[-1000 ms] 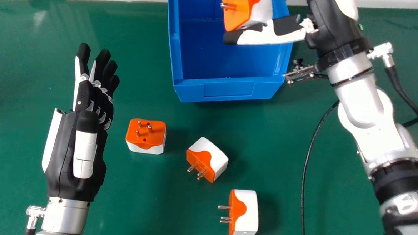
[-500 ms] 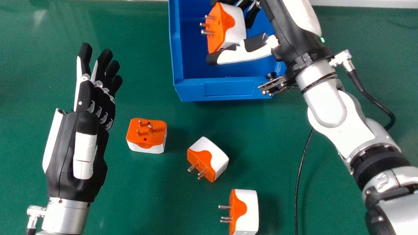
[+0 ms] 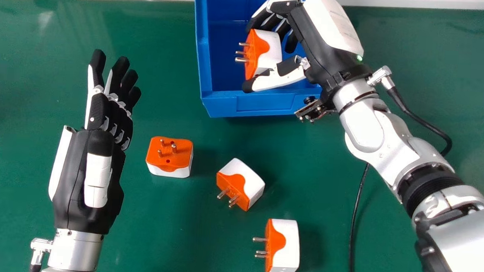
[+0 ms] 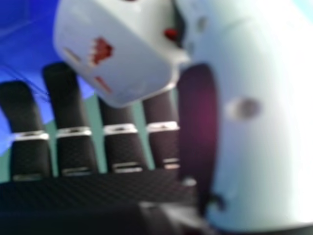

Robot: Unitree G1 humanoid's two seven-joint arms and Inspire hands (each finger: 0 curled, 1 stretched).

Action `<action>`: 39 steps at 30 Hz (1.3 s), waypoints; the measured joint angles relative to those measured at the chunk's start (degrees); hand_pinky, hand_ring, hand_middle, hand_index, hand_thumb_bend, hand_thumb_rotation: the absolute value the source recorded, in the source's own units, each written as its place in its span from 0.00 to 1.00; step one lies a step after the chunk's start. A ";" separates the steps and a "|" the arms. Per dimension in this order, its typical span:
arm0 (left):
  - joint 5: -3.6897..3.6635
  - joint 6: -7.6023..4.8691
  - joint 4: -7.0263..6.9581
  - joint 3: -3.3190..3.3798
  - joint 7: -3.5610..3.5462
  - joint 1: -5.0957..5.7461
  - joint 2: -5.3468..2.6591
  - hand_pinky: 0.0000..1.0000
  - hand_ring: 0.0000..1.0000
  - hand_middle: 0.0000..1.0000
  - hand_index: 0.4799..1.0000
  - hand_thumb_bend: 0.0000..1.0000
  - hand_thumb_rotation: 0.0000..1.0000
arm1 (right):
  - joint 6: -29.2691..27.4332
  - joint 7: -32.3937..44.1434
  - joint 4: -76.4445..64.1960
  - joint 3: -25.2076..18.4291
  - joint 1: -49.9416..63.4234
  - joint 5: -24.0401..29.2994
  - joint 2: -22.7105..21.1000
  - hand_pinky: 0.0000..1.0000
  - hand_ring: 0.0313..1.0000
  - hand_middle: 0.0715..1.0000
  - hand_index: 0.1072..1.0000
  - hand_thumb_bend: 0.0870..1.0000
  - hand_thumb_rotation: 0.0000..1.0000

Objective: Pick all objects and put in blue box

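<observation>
A white plastic plug adapter [image 4: 120, 68], marked red, sits between thumb [image 4: 259, 147] and black fingers [image 4: 68, 98]; behind are blue plastic box [image 4: 22, 44] and green tabletop [image 4: 93, 112].

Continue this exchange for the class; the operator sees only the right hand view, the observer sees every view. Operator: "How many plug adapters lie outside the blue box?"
Observer: Three plug adapters lie on the green table, outside the blue box.
Operator: Which way do the metal pins of the held plug adapter, gripped by the right hand, point?
Observer: Toward the head view's left, facing the box's left wall.
Operator: And the left hand?
Observer: It is in the head view's left part, with its fingers straight.
</observation>
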 measured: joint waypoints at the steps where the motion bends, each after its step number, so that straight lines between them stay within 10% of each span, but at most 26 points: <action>1: 0.04 -0.01 0.05 -0.01 0.00 -0.04 0.00 0.99 0.99 1.00 1.00 0.92 0.92 | 0.46 -0.02 0.17 0.08 -0.16 0.00 0.10 0.37 0.37 0.45 0.47 0.47 0.00; 33: -0.11 -0.60 1.48 0.02 -0.63 -1.05 0.01 0.99 0.99 1.00 1.00 0.90 0.92 | 3.69 -3.36 1.35 1.64 -4.08 -0.75 0.83 0.40 0.37 0.45 0.48 0.47 0.00; 39: -0.66 -0.59 1.57 0.07 -1.13 -1.18 0.00 0.99 0.99 1.00 0.98 0.85 0.91 | 3.67 -1.20 1.35 1.48 -4.12 -0.67 0.83 0.51 0.55 0.62 0.62 0.79 0.06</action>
